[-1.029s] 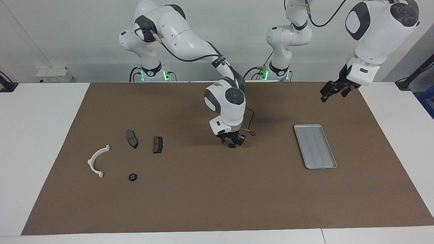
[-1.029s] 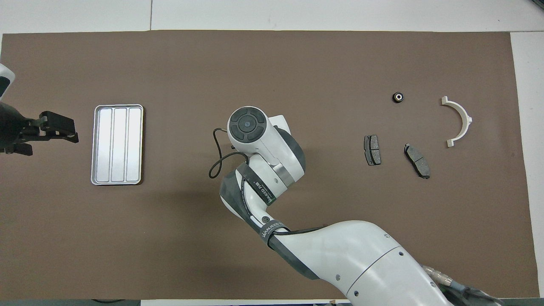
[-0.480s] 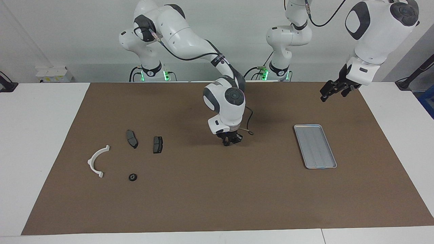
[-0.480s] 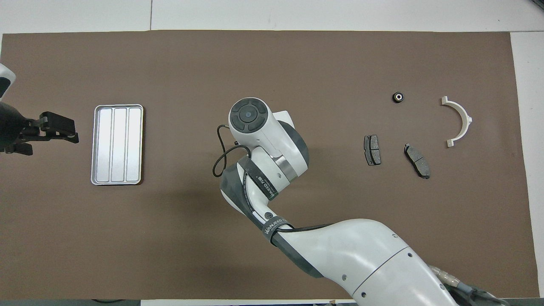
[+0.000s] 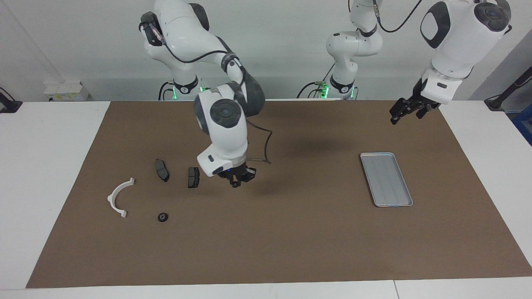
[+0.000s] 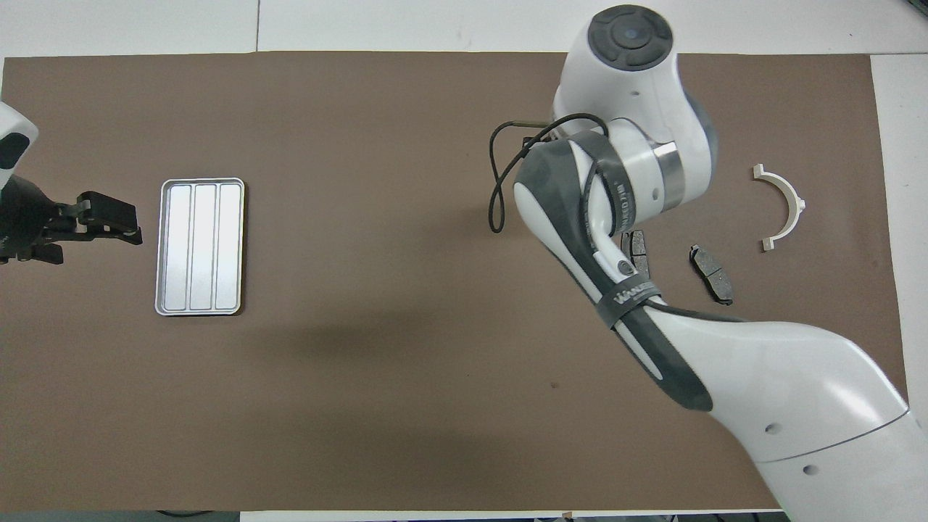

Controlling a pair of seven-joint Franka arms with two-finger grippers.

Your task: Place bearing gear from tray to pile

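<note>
The left gripper [image 5: 401,114] waited in the air over the brown mat [image 5: 291,232] at the left arm's end of the table [image 5: 50,166], its fingers spread and empty. The tray [image 5: 386,178] lay flat, nearer the middle of the table than that spot, with nothing on its ridged floor.

The right gripper [image 5: 237,177] hung low over the mat, just beside the brake pad [image 5: 193,177] that lay closest to the tray. Its fingers were pinched together. Whether a small dark part sat between the tips could not be told, and the overhead view hid them under the wrist. The second brake pad [image 5: 161,170] lay beside the first, toward the right arm's end. The white bracket [image 5: 117,197] sat a little farther from the robots.

Farthest out, one bearing gear [image 5: 163,216] lay on the mat near the bracket, apart from both pads, so it was in the pile.

If the right fingers did carry a gear, the carry looked close to its end. The sound way was to travel on over the pads with enough height to clear them. It would then settle on bare mat between the pads and the lying gear. The fingers should part only once the part touched down, since a round piece dropped from height would likely roll away.
</note>
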